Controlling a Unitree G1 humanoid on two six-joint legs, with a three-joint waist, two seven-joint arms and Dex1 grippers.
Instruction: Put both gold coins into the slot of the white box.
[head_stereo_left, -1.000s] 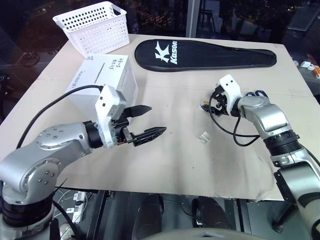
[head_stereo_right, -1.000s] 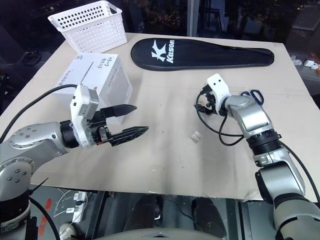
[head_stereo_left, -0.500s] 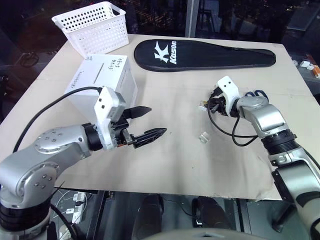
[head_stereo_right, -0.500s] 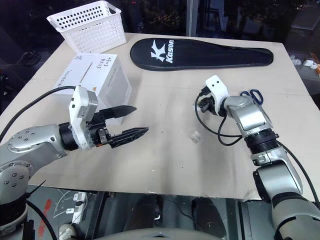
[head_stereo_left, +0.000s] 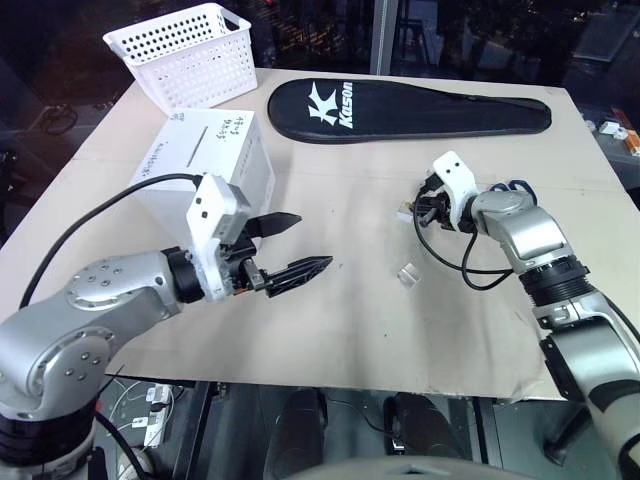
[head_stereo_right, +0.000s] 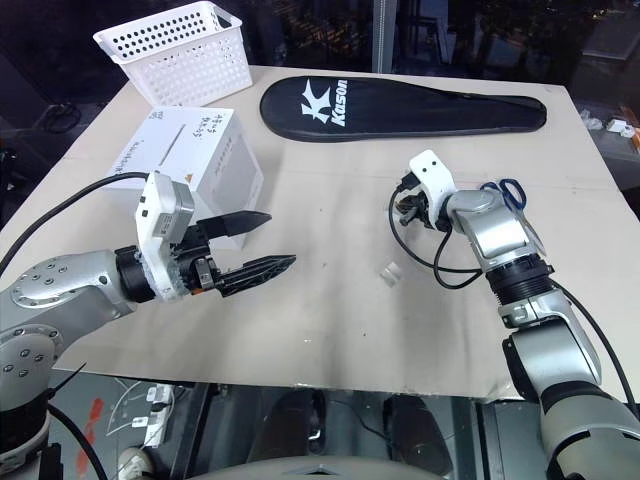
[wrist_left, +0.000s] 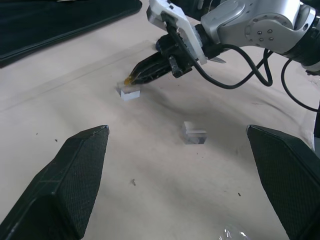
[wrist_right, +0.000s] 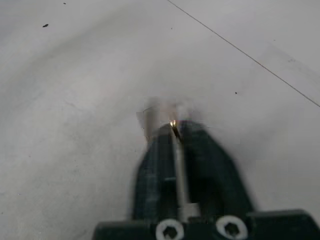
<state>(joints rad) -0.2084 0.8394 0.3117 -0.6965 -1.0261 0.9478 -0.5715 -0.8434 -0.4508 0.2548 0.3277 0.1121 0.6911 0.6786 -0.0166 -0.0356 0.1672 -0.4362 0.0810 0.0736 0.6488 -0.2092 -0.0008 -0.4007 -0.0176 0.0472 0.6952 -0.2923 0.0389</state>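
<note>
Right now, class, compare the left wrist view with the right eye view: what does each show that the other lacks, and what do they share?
Left wrist view, not right eye: a gold coin glinting at the right hand's closed tips, above a clear case. Right eye view, not left wrist: the white box, its slot, the white basket, blue scissors. Shared: the right hand and the loose clear case on the table.

1. The white box (head_stereo_left: 205, 165) is sitting at the table's (head_stereo_left: 330, 330) left, the basket (head_stereo_left: 184, 50) lying behind it.
2. The racket case (head_stereo_left: 410, 108) is lying far, right of the basket.
3. A small case (head_stereo_left: 407, 274) is lying near centre, another (wrist_left: 130, 92) held in the right hand's tips.
</note>
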